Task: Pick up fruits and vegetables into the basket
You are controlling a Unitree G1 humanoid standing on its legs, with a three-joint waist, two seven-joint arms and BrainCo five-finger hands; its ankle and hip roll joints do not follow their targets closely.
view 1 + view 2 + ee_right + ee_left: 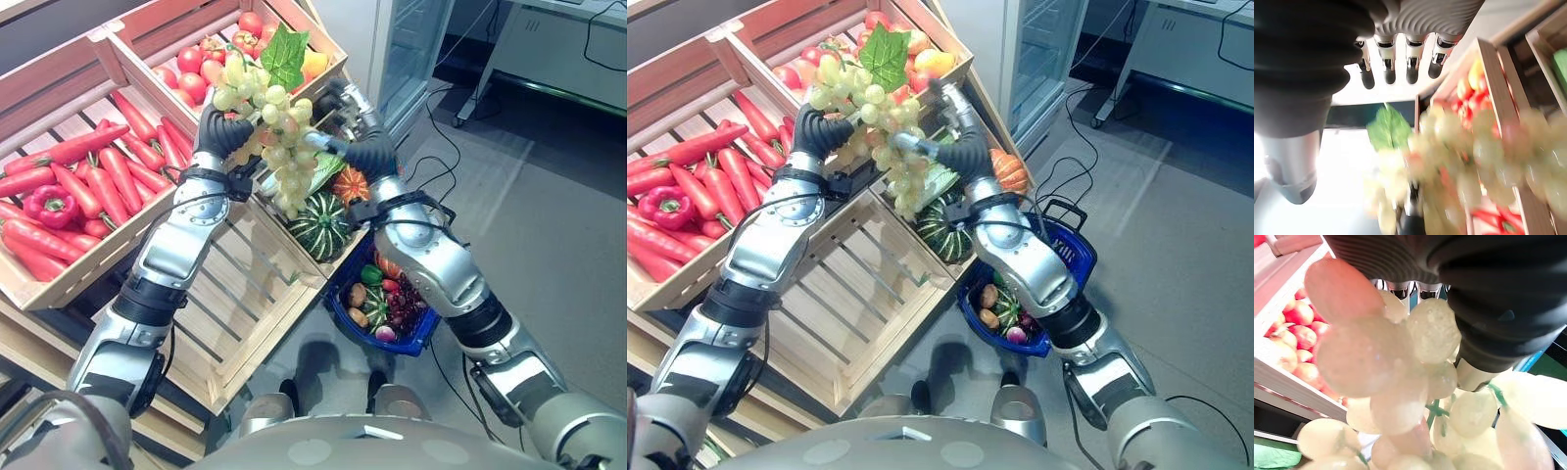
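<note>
1. Left hand (221, 130), upper centre of the left eye view, is curled round the top of a bunch of green grapes (274, 137). The bunch is held up in the air in front of the crates, its green leaf (285, 54) sticking up at the top.
2. Left wrist view: grapes pressed right against the dark ribbed cover and crowding the frame, so the grasp is firm.
3. Right hand (345, 113) sits just right of the bunch, at the same height. Right wrist view shows its fingers (1388, 71) straight in a row, thumb apart, nothing in them. Hand is slack and wide; the grapes hang just beyond the fingers there.
4. Blue basket (1070, 257) is lower centre-right, beneath the right forearm. It already holds mixed produce (380, 299); small potatoes and a little striped squash among it.
5. Striped green squash (319, 225) lies mid-frame under the hanging bunch, small orange pumpkin (1009, 172) just to its right.
6. Wooden crate (73, 279), left of frame, is full of red chillies (98, 181) with one red bell pepper (53, 205).
7. Upper crate (323, 73) holds tomatoes (191, 83) and other red and yellow fruit behind the grapes.
</note>
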